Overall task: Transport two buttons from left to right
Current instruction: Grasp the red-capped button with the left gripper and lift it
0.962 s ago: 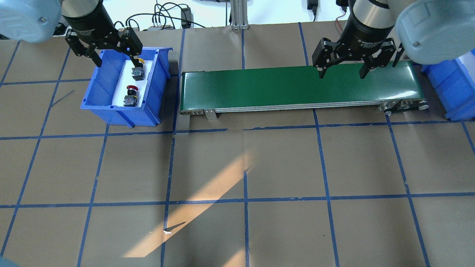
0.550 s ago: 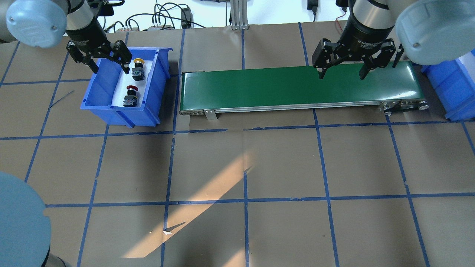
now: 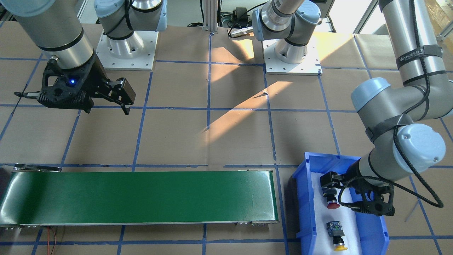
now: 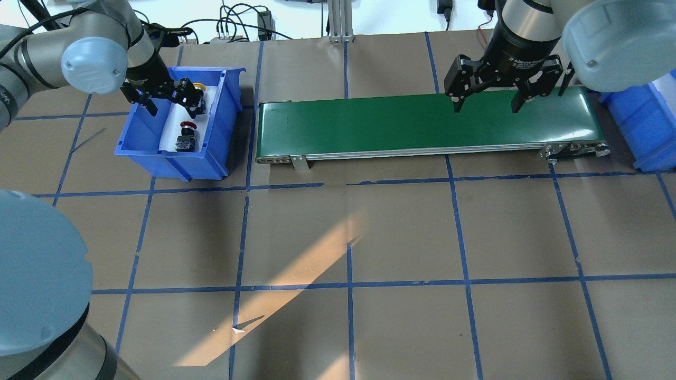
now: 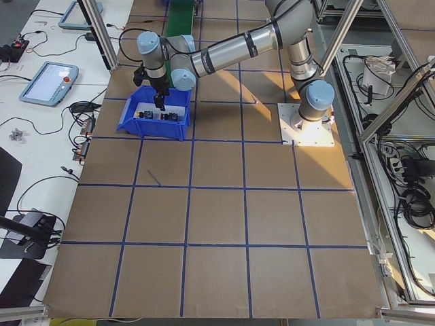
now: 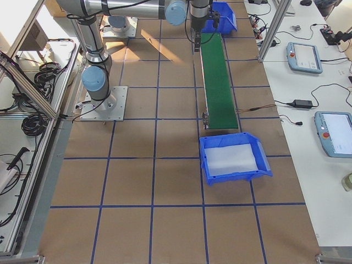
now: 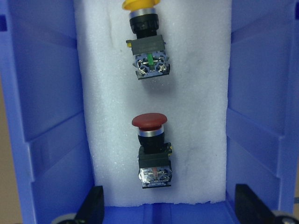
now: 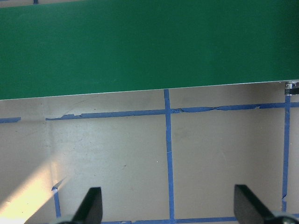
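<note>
This looks like a robotics lab or test cell rather than a working factory floor. Two robot arms [image 3: 417, 53] are bolted by white base plates [image 3: 145, 60] to a table covered in brown paper [image 4: 401, 232], which blue tape [image 4: 406, 283] marks off in squares. An aluminium post [image 4: 338, 21] stands at the table's far edge. A short green conveyor belt [image 4: 428, 124] and blue plastic bins [image 6: 231, 177] sit on the paper. On the white side bench [image 6: 289, 82] lie what look like handheld control tablets [image 6: 305, 58], small in view, and bundled cables [image 6: 33, 124] hang beside the table.
</note>
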Robot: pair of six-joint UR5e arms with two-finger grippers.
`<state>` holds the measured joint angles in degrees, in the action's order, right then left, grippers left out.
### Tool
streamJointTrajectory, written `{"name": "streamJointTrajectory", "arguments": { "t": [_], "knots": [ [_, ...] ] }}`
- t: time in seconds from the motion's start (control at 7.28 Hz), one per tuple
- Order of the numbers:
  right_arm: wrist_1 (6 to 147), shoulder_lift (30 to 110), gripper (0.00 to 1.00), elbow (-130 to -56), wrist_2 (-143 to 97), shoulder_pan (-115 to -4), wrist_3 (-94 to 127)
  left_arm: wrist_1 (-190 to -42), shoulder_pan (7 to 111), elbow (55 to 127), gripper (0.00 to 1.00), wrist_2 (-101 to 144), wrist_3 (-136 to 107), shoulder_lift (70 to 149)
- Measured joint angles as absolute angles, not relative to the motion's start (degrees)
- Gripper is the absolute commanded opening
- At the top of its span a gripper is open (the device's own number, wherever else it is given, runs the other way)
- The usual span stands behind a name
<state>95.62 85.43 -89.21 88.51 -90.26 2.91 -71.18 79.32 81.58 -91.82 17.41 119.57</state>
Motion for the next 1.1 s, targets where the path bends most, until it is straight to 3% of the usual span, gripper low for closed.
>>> {"name": "streamJointTrajectory", "arguments": {
  "t": [0.27,0.55,0.69,0.82,1.1],
  "knots": [
    [95.6,85.4,1.00,-89.2,88.5,-90.3,2.8,-69.5,79.2,82.3,0.89,-91.9,18.9,121.6],
    [95.6,85.4,1.00,-89.2,88.5,-90.3,2.8,-67.5,78.9,82.9,0.73,-91.9,19.3,123.0],
    [95.6,85.4,1.00,-89.2,88.5,-90.3,2.8,-67.2,78.6,83.2,0.56,-91.9,19.3,123.6],
    [95.6,85.4,1.00,-89.2,88.5,-90.3,2.8,-67.0,78.4,83.3,0.48,-91.8,19.1,124.1],
    [95.6,85.4,1.00,-89.1,88.5,-90.3,2.7,-67.0,78.3,83.4,0.40,-91.8,18.5,124.4]
  ]
}}
